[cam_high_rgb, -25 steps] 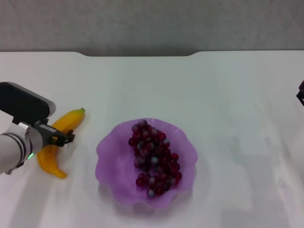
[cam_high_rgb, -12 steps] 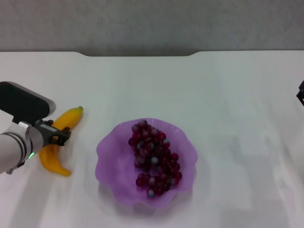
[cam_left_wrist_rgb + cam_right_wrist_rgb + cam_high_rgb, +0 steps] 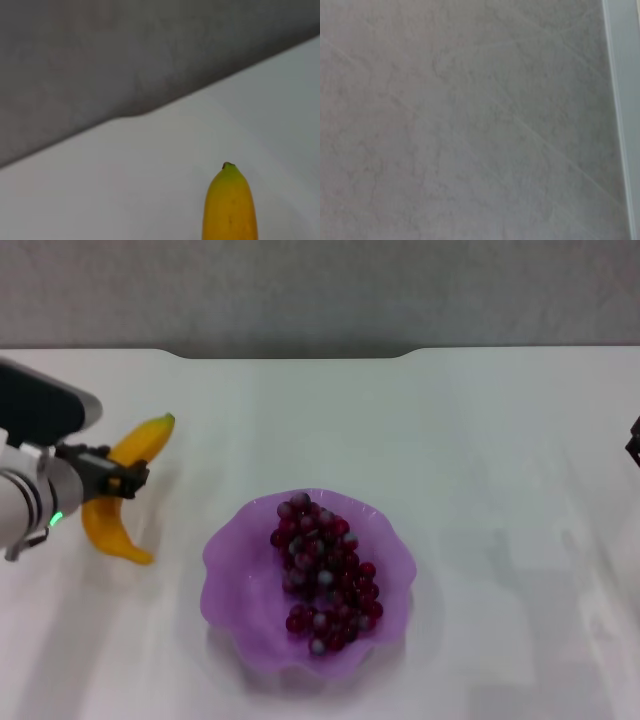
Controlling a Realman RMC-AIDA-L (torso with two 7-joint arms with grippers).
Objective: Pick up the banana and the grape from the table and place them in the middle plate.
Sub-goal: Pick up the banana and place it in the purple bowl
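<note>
The banana (image 3: 143, 438) is held across its middle by my left gripper (image 3: 112, 480), which is shut on it at the left of the white table (image 3: 480, 440). The banana hangs tilted, with its green stem tip pointing to the far side and its lower end (image 3: 108, 532) above the table. Its stem end also shows in the left wrist view (image 3: 230, 205). The grape bunch (image 3: 322, 575) lies inside the purple middle plate (image 3: 222, 565) at the table's centre. Only a dark sliver of my right gripper (image 3: 634, 443) shows at the right edge.
The table's rounded far edge (image 3: 300, 353) meets a grey wall behind it. The right wrist view shows a grey marbled surface and a pale strip along the right edge.
My left gripper has risen with the banana in it, carrying it off the table. The grapes and the plate have not moved.
</note>
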